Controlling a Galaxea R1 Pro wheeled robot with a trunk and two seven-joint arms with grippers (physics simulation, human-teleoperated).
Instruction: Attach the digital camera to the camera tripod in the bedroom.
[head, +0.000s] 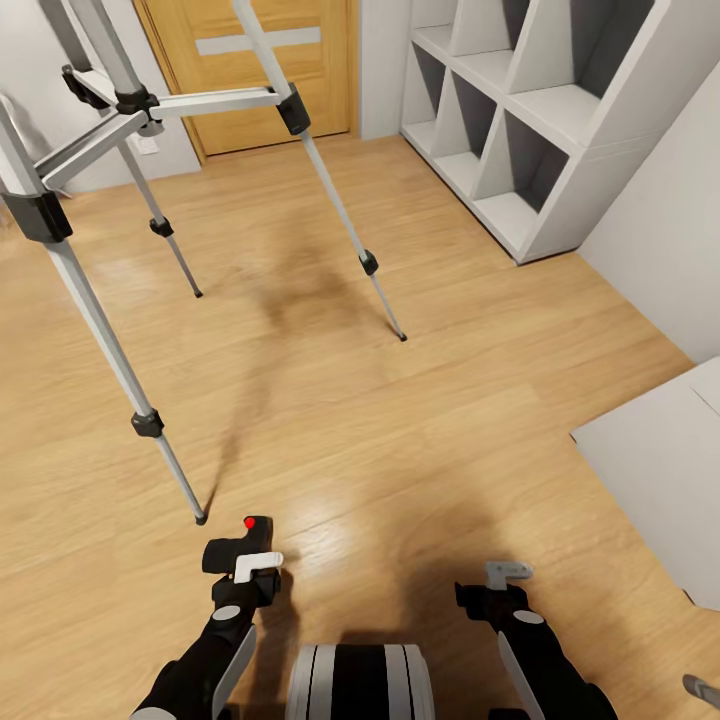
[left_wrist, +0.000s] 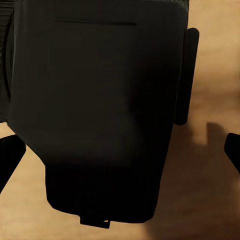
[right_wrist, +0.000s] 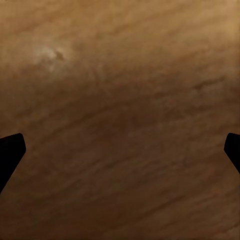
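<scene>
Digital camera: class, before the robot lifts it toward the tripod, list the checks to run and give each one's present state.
1. Camera in left gripper: ok, though the grip's firmness cannot be told.
2. Right gripper free: ok, jaws apart over bare floor.
3. Tripod standing: ok, three feet on the floor.
4. Tripod head in sight: not ok, it lies above the head view.
5. Path from camera to tripod free: ok, only floor between.
</scene>
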